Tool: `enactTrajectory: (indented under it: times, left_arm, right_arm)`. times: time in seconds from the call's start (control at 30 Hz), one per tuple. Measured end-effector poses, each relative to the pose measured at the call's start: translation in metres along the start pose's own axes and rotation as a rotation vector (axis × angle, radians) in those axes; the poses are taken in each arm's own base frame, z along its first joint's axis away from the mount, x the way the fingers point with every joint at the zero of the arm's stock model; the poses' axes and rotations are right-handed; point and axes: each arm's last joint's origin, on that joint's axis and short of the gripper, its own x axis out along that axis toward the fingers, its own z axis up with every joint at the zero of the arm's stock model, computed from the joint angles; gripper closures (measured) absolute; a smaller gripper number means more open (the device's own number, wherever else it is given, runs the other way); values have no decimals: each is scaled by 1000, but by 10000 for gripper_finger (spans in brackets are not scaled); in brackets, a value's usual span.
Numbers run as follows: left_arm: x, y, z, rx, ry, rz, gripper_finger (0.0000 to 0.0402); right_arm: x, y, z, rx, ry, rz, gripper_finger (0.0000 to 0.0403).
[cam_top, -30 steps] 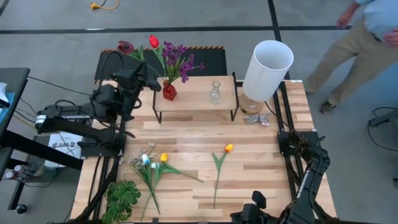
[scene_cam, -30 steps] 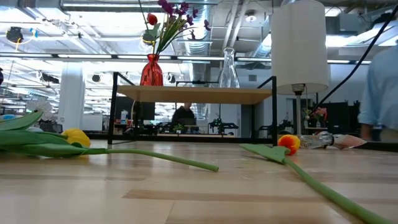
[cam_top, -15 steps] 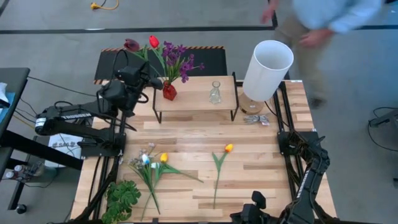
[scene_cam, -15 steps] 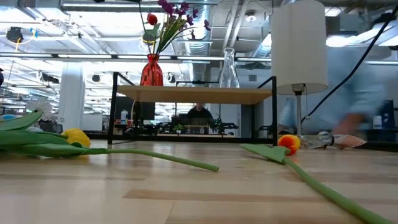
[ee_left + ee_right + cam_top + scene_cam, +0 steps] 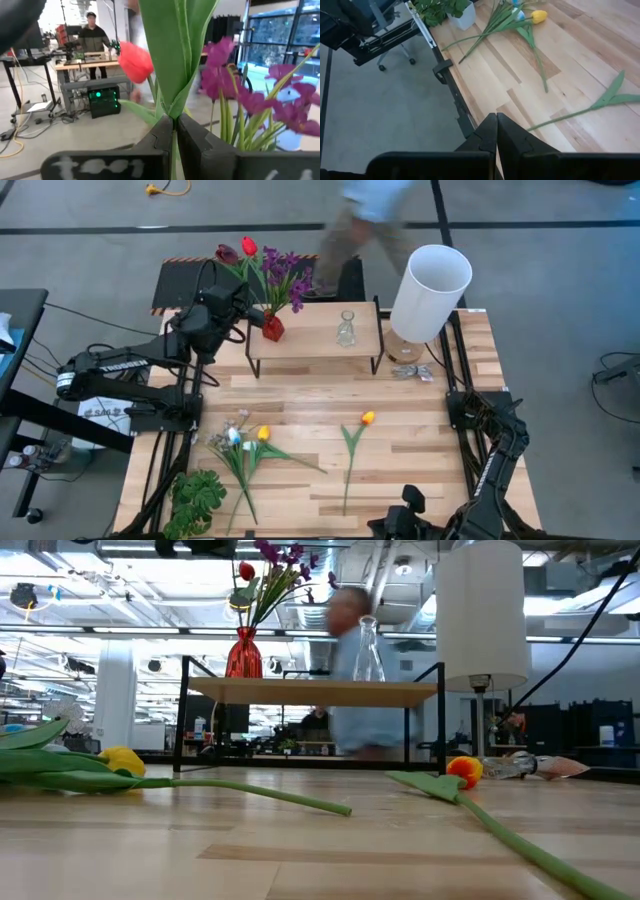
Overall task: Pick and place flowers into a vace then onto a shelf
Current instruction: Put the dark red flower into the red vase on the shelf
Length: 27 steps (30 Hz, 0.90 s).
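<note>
My left gripper (image 5: 175, 131) is shut on a maroon tulip (image 5: 228, 253), raised just left of the red vase (image 5: 272, 327). That vase stands on the shelf (image 5: 315, 340) and holds a red tulip (image 5: 247, 246) and a purple bunch (image 5: 286, 275). An empty clear glass vase (image 5: 346, 330) stands beside it. A yellow tulip (image 5: 262, 433), white blossoms (image 5: 236, 423) and an orange tulip (image 5: 367, 418) lie on the table. My right gripper (image 5: 496, 125) is shut on nothing above the table's near edge. My left gripper pinches the maroon tulip's green stem and leaf base (image 5: 174, 114) between its two fingers. The fingers come in level from the table's left and lie across the stem. The leaves rise upright above the fingers. The gripper hides the stem's lower end.
A tall white lamp (image 5: 431, 288) stands at the shelf's right end, with a crumpled wrapper (image 5: 410, 372) in front of it. A green leafy plant (image 5: 195, 498) sits at the near left corner. A person (image 5: 365, 220) walks past behind the table.
My left gripper has moved toward the table's right edge and the red vase and sunk a little, carrying the maroon tulip, whose head now stands close beside the red tulip. A person has walked from right to left behind the table.
</note>
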Motion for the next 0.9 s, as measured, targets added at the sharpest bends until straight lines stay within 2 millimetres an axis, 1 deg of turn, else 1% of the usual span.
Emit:
enactTrajectory:
  times: [0.17,0.33,0.43,0.6,0.9]
  left_arm:
    - [2,1,-7,5,47,-3,401]
    - [2,1,-7,0,52,-2,401]
    - [2,1,-7,2,54,-2,392]
    - [2,2,-9,17,66,3,354]
    - [3,3,-11,31,77,12,262]
  right_arm:
    - [1,0,1,3,-1,-3,402]
    - [1,0,1,5,-1,-3,402]
    - [1,0,1,10,-2,1,402]
    - [1,0,1,10,-3,2,402]
    - [1,0,1,10,-3,2,402]
